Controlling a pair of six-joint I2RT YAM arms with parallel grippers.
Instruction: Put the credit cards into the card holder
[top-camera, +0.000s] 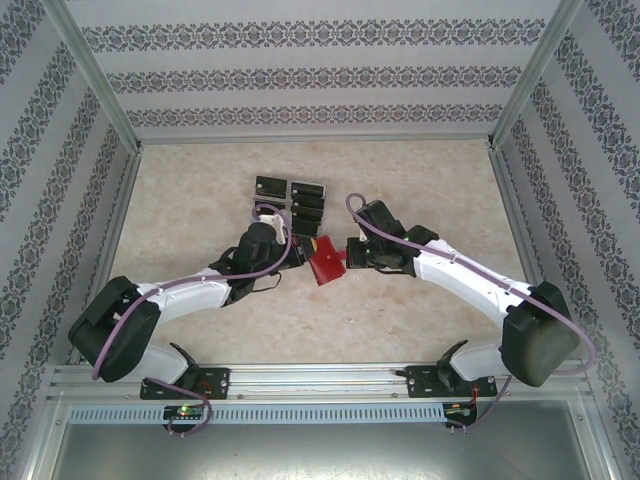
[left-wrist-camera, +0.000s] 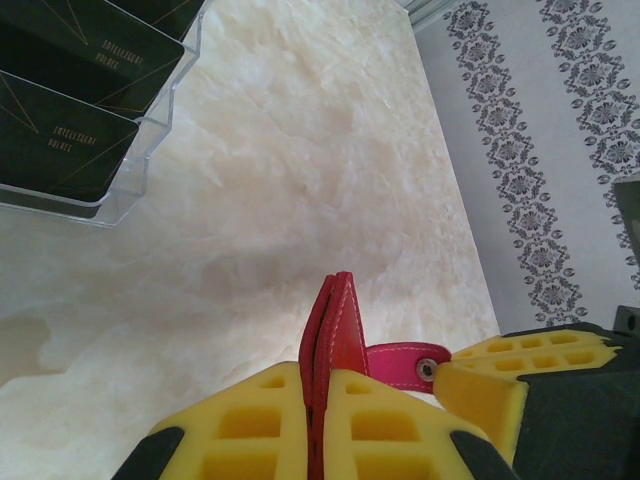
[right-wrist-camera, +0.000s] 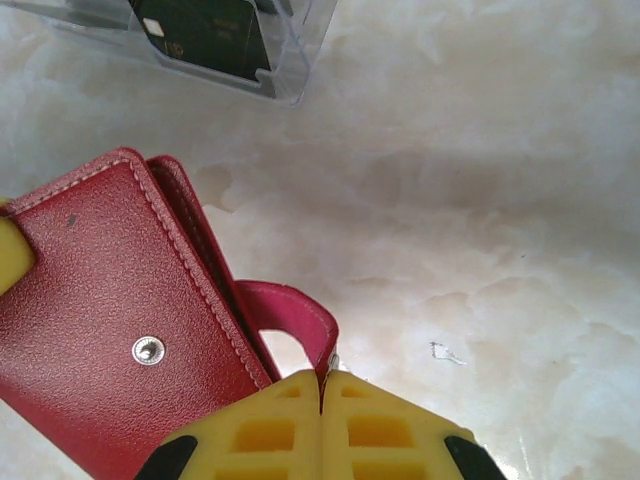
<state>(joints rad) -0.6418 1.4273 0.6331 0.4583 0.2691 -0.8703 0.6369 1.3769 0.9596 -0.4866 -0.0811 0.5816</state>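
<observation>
Card holder (top-camera: 327, 265) is held mid-surface (top-camera: 420, 190) between our two arms, just on the near side of the clear tray (left-wrist-camera: 150, 150) that holds the credit cards (top-camera: 300, 195). It's on edge rather than flat; we can't tell whether its bottom edge touches the surface.

Why it's held this way, our read: it takes two grips to open. One side anchors the body and the other takes the flap, so the pockets can be exposed before any card goes in. The snap tab (right-wrist-camera: 290, 310) is loose, and the bare stud (right-wrist-camera: 150, 350) shows on the cover, so the snap is undone. The two covers are together in the left wrist view, so it's not open yet.

Left fingers (left-wrist-camera: 250, 425): clamped narrow on the card holder's edge, red leather pinched between the yellow pads.

Right fingers (right-wrist-camera: 390, 430): pressed together on the end of the snap tab, which loops from the cover down into the pads.

All the cards we can see are in the tray, none in either grip. We judge the task to be at the opening step, with no cards loaded.
</observation>
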